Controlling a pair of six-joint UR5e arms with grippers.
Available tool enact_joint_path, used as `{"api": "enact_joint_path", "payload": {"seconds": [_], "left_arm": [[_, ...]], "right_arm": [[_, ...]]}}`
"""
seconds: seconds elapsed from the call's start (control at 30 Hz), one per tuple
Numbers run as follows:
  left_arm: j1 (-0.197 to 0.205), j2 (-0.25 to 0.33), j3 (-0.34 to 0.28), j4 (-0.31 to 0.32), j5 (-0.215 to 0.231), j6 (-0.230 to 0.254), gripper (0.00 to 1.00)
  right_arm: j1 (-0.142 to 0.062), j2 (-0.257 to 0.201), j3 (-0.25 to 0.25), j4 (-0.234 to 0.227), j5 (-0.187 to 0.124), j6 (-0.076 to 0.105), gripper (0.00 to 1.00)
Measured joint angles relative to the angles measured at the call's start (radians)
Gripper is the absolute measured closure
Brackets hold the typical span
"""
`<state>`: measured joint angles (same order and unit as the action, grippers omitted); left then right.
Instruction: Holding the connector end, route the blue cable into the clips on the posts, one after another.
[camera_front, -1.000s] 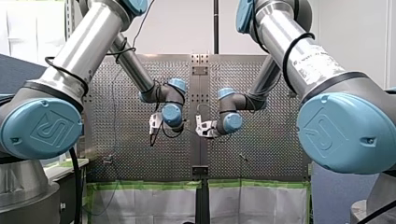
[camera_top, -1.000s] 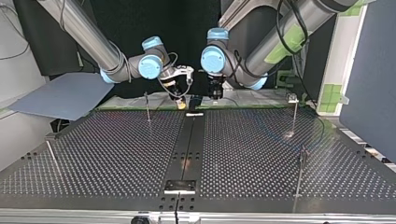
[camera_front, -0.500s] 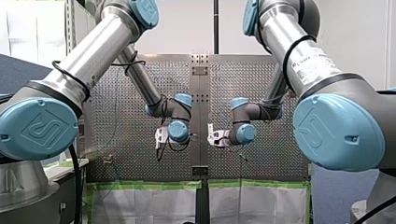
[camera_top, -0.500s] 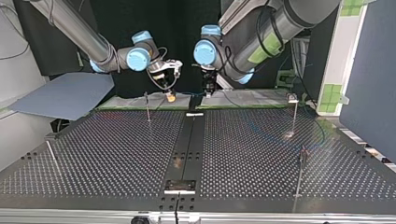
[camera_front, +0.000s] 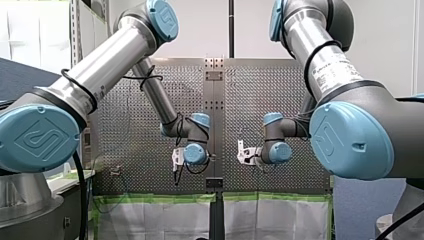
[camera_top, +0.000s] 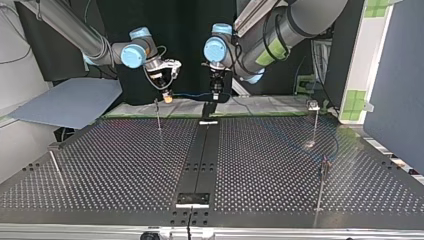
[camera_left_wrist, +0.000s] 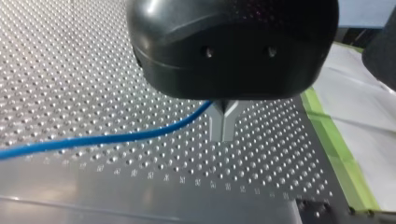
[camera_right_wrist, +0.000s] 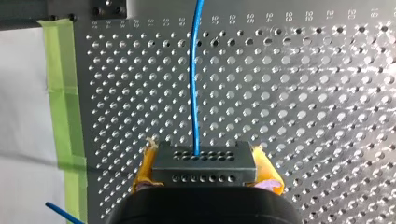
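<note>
- Jaws on our right gripper (camera_right_wrist: 203, 161), yellow-padded, clamp the dark connector (camera_right_wrist: 203, 170); our left gripper (camera_left_wrist: 223, 122) pinches the blue cable (camera_left_wrist: 116, 137) between its metal fingers.
- Both arms reach down at the perforated table (camera_top: 125, 160)'s far edge in the top view.
- A thin post (camera_top: 158, 114) stands just beside the right gripper.
- Cable runs straight between the grippers.

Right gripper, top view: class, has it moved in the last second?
Yes: my right gripper has shifted toward the view's left and slightly up, closing on the thin post.
</note>
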<state>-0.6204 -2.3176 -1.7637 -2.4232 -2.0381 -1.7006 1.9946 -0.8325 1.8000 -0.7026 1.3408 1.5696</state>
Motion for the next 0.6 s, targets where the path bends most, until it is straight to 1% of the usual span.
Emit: {"api": "enact_joint_path", "payload": {"seconds": [0.13,0.27,0.43,0.53,0.6], "left_arm": [[-0.008,-0.013,0.0,0.042,0.005,-0.008,1.0],[-0.019,-0.02,0.005,0.082,0.006,-0.015,1.0],[-0.044,-0.058,0.041,0.086,0.0,-0.023,1.0],[-0.067,-0.086,0.07,0.084,-0.018,-0.028,1.0],[-0.081,-0.101,0.089,0.081,-0.03,-0.029,1.0]], "right_arm": [[-0.007,0.0,0.038,-0.038,0.002,-0.017,1.0],[-0.016,0.002,0.079,-0.079,0.0,-0.023,1.0],[-0.028,0.003,0.126,-0.126,-0.005,-0.031,1.0],[-0.041,0.003,0.155,-0.155,-0.008,-0.029,1.0],[-0.056,0.004,0.175,-0.175,-0.017,-0.022,1.0]]}}
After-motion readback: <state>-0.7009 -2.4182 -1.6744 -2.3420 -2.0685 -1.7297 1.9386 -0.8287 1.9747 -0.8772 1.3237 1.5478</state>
